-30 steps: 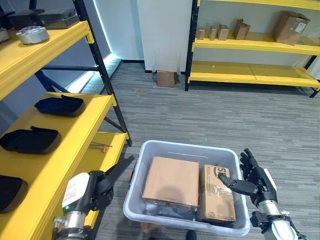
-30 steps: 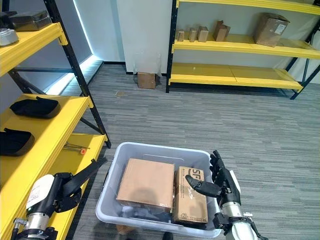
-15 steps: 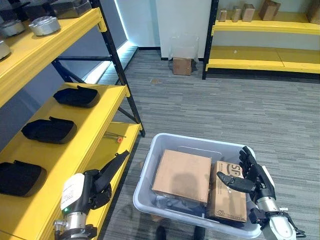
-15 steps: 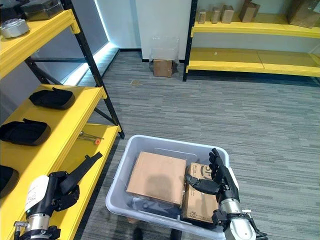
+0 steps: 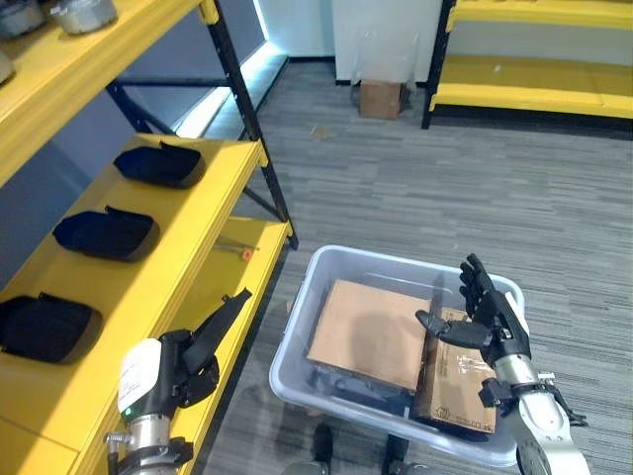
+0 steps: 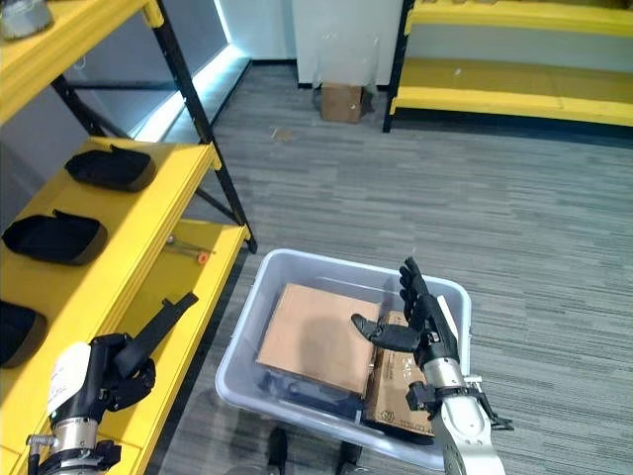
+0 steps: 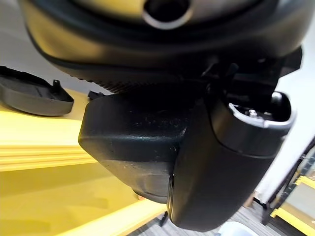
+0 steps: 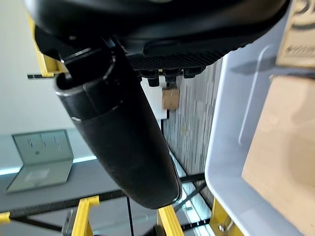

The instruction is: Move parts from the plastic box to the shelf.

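A pale plastic box [image 5: 325, 263] stands on the floor beside the yellow shelf [image 5: 158, 262]. Inside it a large cardboard box [image 5: 366, 332] lies next to a smaller printed one [image 5: 453, 386], with dark parts [image 5: 341, 384] beneath them. My right hand [image 5: 487, 319] hovers open over the smaller box, thumb pointing toward the large one, holding nothing. My left hand [image 5: 203, 346] is closed, low beside the shelf's bottom board. Three black moulded parts [image 5: 106, 233] lie in a row on the shelf's middle board.
A small orange-tipped tool [image 5: 238, 251] lies on the bottom board. The black shelf post [image 5: 247, 119] rises just left of the box. Across the grey carpet stand a second yellow shelf [image 5: 534, 97] and a small cardboard box [image 5: 381, 97] on the floor.
The camera has tipped downward and shifted. My right hand has moved from the plastic box's near right side further in over the smaller cardboard box. The left hand has barely moved.
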